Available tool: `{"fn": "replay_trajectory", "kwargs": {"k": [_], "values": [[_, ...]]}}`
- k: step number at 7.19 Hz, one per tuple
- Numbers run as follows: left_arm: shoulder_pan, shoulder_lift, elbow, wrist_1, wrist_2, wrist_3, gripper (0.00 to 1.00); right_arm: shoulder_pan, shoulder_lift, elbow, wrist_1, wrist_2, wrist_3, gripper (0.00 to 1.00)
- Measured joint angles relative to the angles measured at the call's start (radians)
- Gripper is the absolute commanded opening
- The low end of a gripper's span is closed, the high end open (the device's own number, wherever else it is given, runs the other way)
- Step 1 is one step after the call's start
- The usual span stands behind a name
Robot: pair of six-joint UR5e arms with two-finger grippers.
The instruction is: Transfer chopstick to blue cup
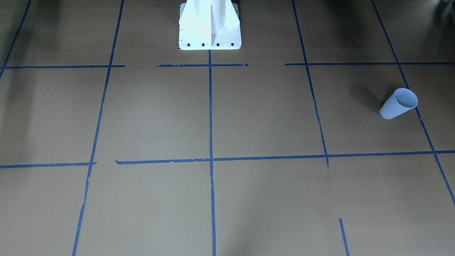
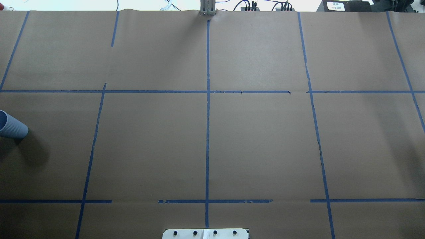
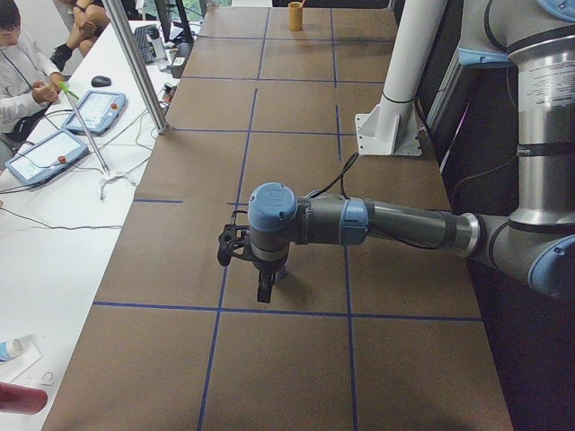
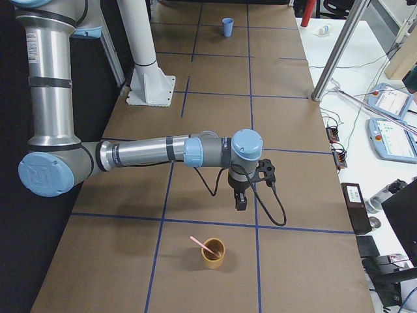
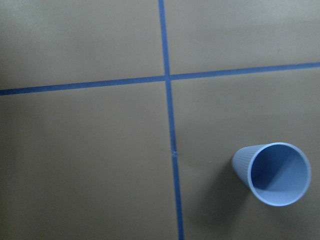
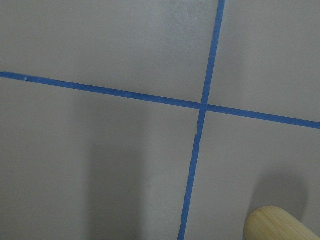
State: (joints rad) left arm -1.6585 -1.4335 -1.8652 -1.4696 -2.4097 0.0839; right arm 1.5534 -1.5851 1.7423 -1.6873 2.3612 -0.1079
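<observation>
1. Just beside the bamboo cup [image 4: 213, 255], on its side toward the blue cup [image 4: 227, 27], your right gripper [image 4: 240, 201] hangs pointing down over the table [image 4: 208, 85]. It is not above the bamboo cup's mouth, and a blue tape line [image 4: 195, 222] runs between the two.
2. In the bamboo cup stands the pink chopstick [image 4: 203, 246]. Its long axis is slanted, not upright. The free end pokes out over the rim on the robot's side.
3. From the jaws, then, the chopstick lies back toward the table's right end and a little toward the robot. I judge that your next move turns on this offset, and on matching the lean.
4. The right wrist camera catches only a piece of the bamboo cup's lower side in its lower right corner and no chopstick, which fits that offset.
5. You cannot tell from these views how the right jaws stand. The same goes for the left gripper [image 3: 267, 289].
6. Well apart from the bamboo cup, at the table's other end, the blue cup stands upright and empty under the left wrist camera. The right arm is clearly the nearer one to the chopstick.
</observation>
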Motion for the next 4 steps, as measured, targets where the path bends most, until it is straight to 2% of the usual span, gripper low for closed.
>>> {"fn": "replay_trajectory", "kwargs": {"k": [4], "values": [[0.025,0.0,0.007,0.019,0.0,-0.022,1.0,0.009,-0.007,0.006,0.0,0.001,0.0,1.0]]}}
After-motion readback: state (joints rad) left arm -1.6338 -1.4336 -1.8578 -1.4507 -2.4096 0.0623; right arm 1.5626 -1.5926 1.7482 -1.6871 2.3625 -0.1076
